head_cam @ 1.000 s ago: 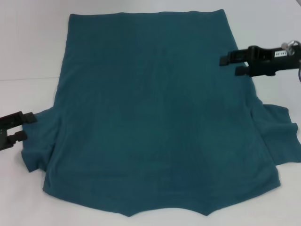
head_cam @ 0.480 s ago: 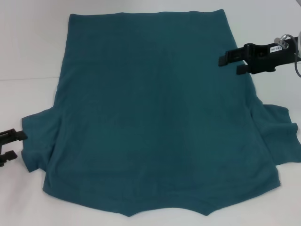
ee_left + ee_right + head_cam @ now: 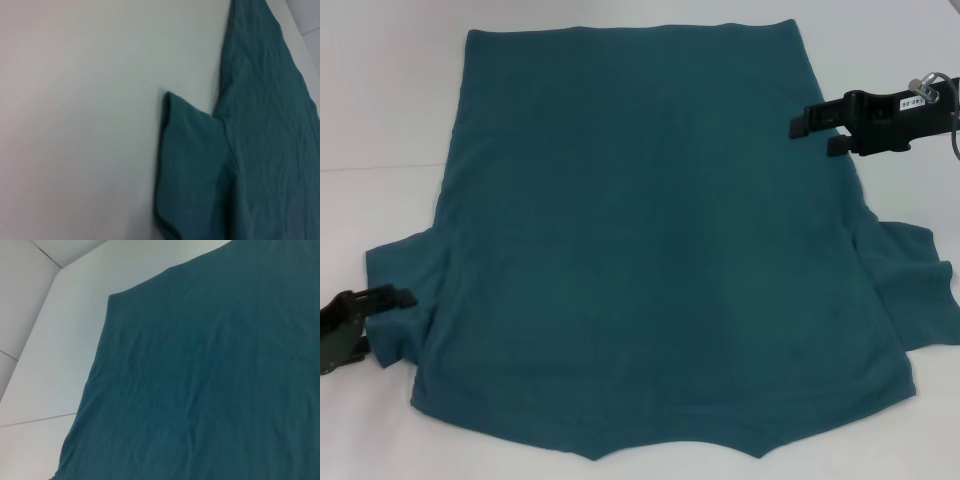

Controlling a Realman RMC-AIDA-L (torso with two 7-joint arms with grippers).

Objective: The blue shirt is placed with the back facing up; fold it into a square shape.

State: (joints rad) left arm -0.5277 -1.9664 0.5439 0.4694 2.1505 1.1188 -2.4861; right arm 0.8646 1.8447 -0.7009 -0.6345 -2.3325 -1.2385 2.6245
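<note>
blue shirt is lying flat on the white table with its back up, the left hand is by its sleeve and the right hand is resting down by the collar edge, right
Not quite. The blue shirt does lie flat, plain side up, on the white table, with the left hand at its sleeve. But the head view shows the right hand at the shirt's far right edge, nowhere near the collar edge closest to the robot.

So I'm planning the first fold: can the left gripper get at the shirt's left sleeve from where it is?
Probably yes. The left gripper sits at the outer edge of the blue shirt's left sleeve, jaws open, with only bare table around it.
</note>
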